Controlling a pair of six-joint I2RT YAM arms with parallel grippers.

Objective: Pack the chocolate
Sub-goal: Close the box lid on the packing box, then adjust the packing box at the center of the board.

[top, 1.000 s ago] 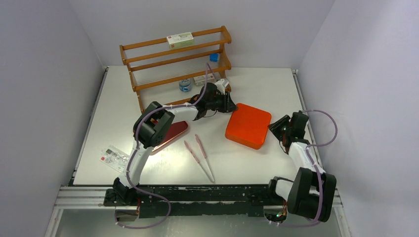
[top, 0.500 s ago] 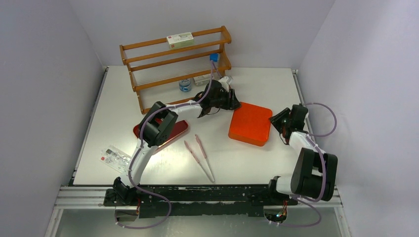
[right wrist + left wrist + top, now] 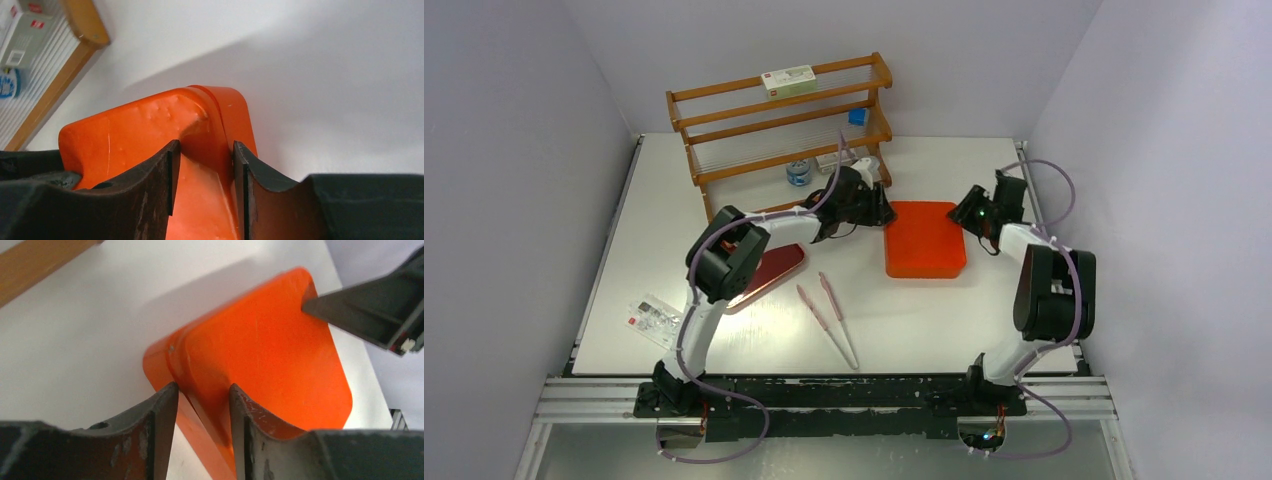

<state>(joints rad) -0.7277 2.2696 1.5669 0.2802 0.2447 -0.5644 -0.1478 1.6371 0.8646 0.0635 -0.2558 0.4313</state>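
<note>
Since a second ago the flat square orange plastic box (image 3: 924,240) has turned from a skewed angle to lie square with the counter (image 3: 944,320) edges, a little farther back. The right gripper (image 3: 970,214) has swung from the box's right side to its far right corner.

Nearest on the left lies a clear plastic packet with a red label (image 3: 656,320). Toward the middle lies a pair of pink tongs (image 3: 829,318), apart from it. Behind these sits the dark red tray (image 3: 776,272), partly hidden by the left arm.

Farther back, the left gripper (image 3: 884,213) straddles the box's far left corner and the right gripper the opposite far corner. In each wrist view orange fills the gap between the fingers, but I cannot tell whether either is pressing or resting loose.

At the far edge stands a wooden slatted rack (image 3: 779,115).

Where the chocolate lies cannot be told in any view.
</note>
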